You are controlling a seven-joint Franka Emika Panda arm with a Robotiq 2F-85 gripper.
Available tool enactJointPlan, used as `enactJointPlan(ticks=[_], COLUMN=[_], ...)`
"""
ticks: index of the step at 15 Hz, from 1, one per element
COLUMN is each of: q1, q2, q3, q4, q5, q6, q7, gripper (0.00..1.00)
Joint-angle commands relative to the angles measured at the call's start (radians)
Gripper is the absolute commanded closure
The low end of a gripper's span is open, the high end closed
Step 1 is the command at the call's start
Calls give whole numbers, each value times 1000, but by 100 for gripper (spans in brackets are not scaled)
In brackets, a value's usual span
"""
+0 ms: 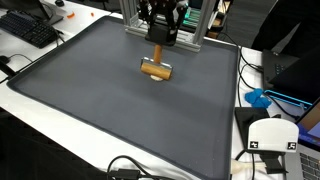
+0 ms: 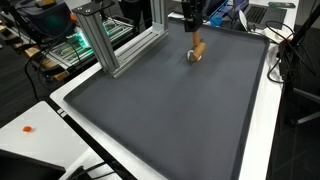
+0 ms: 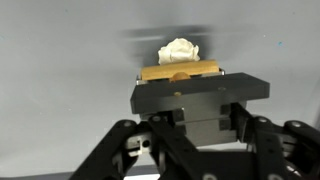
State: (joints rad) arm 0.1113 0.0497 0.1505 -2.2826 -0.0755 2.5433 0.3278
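On the single dark mat (image 1: pixel 90 110), one wooden roller sits at upper centre of the frame, its handle rising towards the one gripper (image 1: pixel 160 40) directly above, seemingly so the head rests on a lump of pale dough, though whether the jaws clamp the handle I cannot tell.

Arm (image 2: pixel 190 8): your single arm enters from the top edge in both exterior views, its last links near vertical.
Wrist: pointed straight down.
Gripper (image 1: pixel 161 38): hangs low, fingers downward.
Jaws: drawn close, clamped on the handle of a wooden tool (image 1: pixel 155 68).
Linkage bars: fill the lower wrist view.
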Motion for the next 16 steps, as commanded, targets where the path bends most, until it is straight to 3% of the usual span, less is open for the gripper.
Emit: enactJointPlan(ticks=[1, 8, 16], q1=[11, 14, 17], q2=[0, -11, -11], q3=[-14, -10, -8], q4=[7, 40, 32], q5=[-5, 11, 21], q6=[-74, -218, -211], q7=[-4, -15, -25], gripper=[65, 65, 65])
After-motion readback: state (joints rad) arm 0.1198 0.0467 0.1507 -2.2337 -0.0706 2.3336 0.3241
